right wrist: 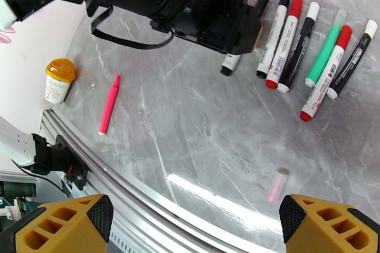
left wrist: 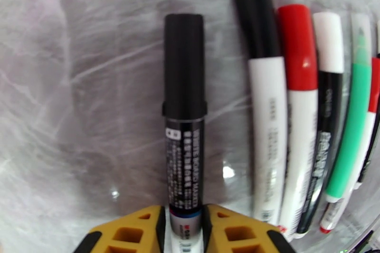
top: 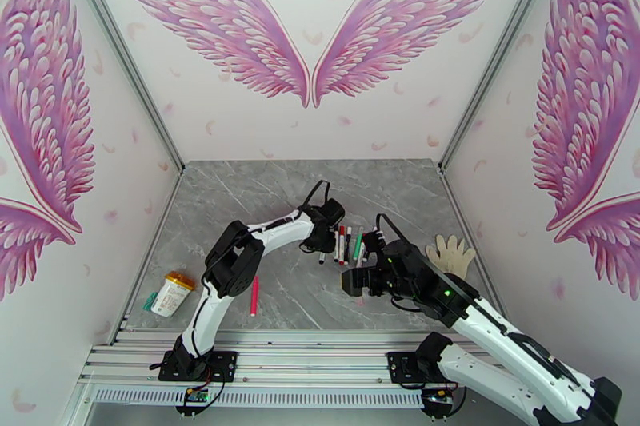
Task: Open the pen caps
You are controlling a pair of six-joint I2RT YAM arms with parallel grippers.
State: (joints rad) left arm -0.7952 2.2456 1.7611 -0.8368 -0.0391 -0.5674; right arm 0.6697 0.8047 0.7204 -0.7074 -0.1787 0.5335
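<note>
My left gripper (left wrist: 185,230) is shut on the tail end of a black pen (left wrist: 184,163) that lies flat on the grey table; its yellow fingers (left wrist: 135,232) press the barrel from both sides. The pen's black cap (left wrist: 184,59) is on. To its right lies a row of capped pens (left wrist: 294,145) with black (left wrist: 254,19), red (left wrist: 297,45) and white (left wrist: 328,40) caps. From above, the left gripper (top: 324,237) is at the left end of the pen row (top: 348,244). My right gripper (right wrist: 194,230) hovers open above the table, near the row (right wrist: 304,50). A loose pink cap (right wrist: 277,185) lies by its right finger.
An uncapped pink pen (top: 254,296) lies alone at front left. A white bottle with an orange lid (top: 170,293) rests near the left wall. A white glove (top: 452,254) lies right of the right arm. The metal rail (top: 280,356) borders the near edge.
</note>
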